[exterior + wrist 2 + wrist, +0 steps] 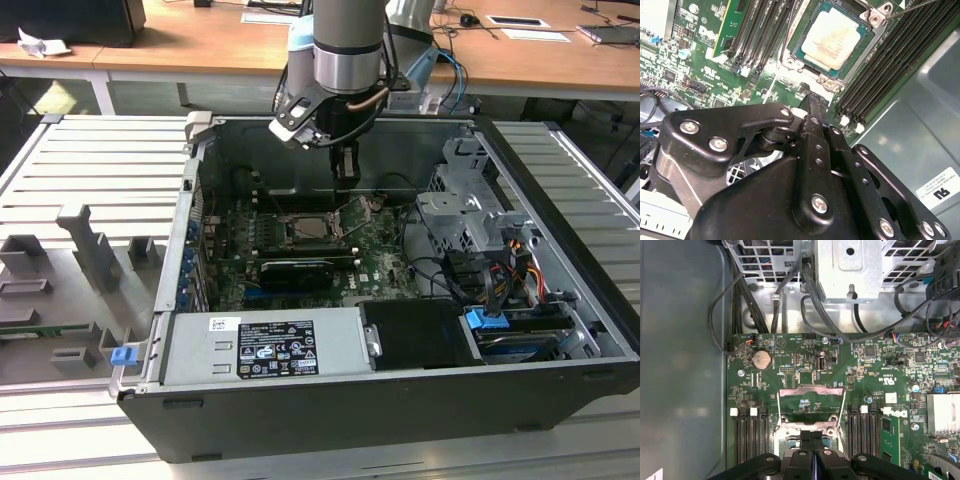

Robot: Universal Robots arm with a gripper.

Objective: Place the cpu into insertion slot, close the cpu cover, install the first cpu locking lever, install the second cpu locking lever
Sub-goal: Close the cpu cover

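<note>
Inside the open computer case point(330, 410), the gripper point(812, 99) is hovering empty, fingers pressed together, just beside the insertion slot point(812, 67), where the cpu point(837, 36) is lying seated because the cpu cover point(811, 390) is standing swung open, leaving it exposed.

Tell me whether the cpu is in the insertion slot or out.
In: in the second wrist view the cpu lies flat within the rim of the insertion slot.
</note>
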